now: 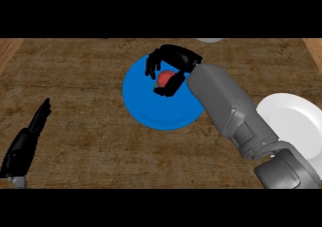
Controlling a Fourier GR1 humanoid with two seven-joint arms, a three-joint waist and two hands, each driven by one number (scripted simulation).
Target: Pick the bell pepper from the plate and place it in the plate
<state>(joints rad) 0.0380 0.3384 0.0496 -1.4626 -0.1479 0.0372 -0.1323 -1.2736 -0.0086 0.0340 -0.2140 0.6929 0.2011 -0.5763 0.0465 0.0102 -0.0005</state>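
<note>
Bell pepper [166, 78] inside right hand [171, 60]

Tabletop [78, 88] looks like rough, matt brown wood grain with lighter plank edges. Blue plate [150, 111] is smooth and flat-colored, white plate [300, 119] smooth too. Right forearm [229, 106] reads as matt grey plastic.
</note>
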